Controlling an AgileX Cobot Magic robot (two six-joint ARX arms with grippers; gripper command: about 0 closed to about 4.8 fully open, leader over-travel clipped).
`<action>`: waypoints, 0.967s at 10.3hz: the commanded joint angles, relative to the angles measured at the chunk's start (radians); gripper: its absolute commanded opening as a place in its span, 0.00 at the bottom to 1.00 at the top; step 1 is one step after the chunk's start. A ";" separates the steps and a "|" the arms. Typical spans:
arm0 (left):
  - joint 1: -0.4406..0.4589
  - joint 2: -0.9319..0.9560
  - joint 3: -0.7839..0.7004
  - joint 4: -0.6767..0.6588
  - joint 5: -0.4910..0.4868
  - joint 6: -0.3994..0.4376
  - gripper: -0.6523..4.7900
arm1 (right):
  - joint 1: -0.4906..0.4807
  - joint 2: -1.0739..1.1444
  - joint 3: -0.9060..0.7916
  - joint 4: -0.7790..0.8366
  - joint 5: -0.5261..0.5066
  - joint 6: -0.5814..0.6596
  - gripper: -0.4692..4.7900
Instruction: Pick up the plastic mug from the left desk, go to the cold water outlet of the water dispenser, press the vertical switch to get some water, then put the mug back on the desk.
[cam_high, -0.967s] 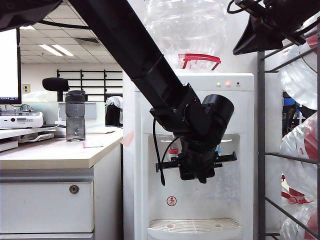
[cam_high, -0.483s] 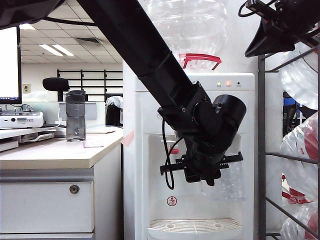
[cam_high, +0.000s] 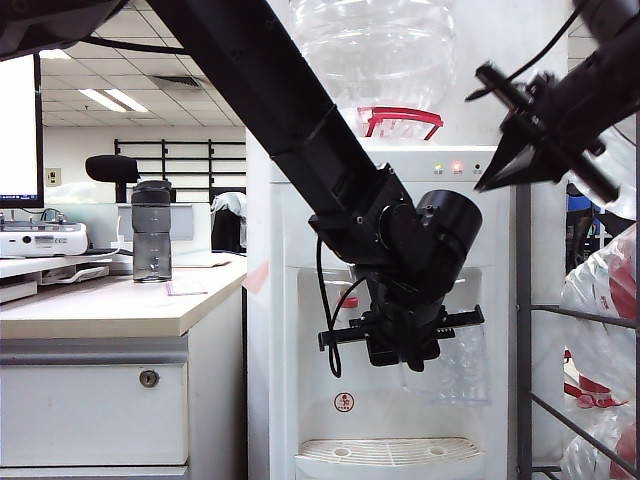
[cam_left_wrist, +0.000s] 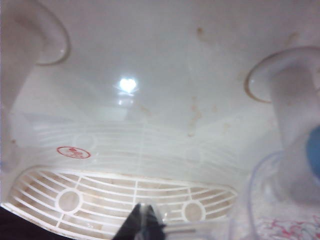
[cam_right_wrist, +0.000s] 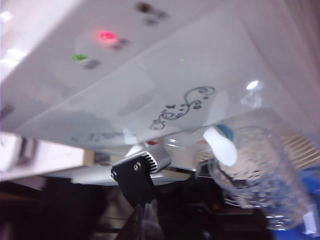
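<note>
The clear, see-through plastic mug with a faceted, diamond-patterned wall (cam_high: 447, 362) hangs inside the alcove of the tall white cabinet water dispenser (cam_high: 300, 300), above the white slotted drip tray (cam_high: 385, 452) and not touching it. In the right wrist view the mug (cam_right_wrist: 260, 170) sits directly below the small white cold water tap with a blue collar (cam_right_wrist: 222, 142), its open rim around the spout. The left claw (cam_high: 402, 345) is at the mug's left side in the exterior view, at the end of a thick black arm slanting down from the upper left; its jaws are pressed together, apparently pinching the mug's thin handle, though the contact itself is hidden behind the wrist. The left wrist view looks down on the drip tray (cam_left_wrist: 125, 200), with the mug's clear rim (cam_left_wrist: 260, 200) at the edge under the blue-collared tap (cam_left_wrist: 312, 155). The right claw (cam_high: 510, 160) hovers in the upper right of the exterior view, in front of the dispenser's top panel near its indicator lights (cam_high: 457, 167), blurred; it is closed. Off to the left stands the pale beige wooden desk (cam_high: 110, 305), with a smoky-grey bottle with a black lid (cam_high: 150, 232) upright on it.
</note>
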 joint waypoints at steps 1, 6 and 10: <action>0.011 -0.009 0.006 0.021 0.018 0.008 0.11 | 0.000 0.075 0.037 0.048 -0.022 0.072 0.08; 0.015 -0.009 0.005 0.039 0.035 0.018 0.11 | 0.000 0.165 0.093 0.050 -0.052 0.046 0.08; 0.016 -0.009 0.004 0.063 0.035 0.037 0.11 | 0.000 0.165 0.093 0.001 0.001 0.111 0.08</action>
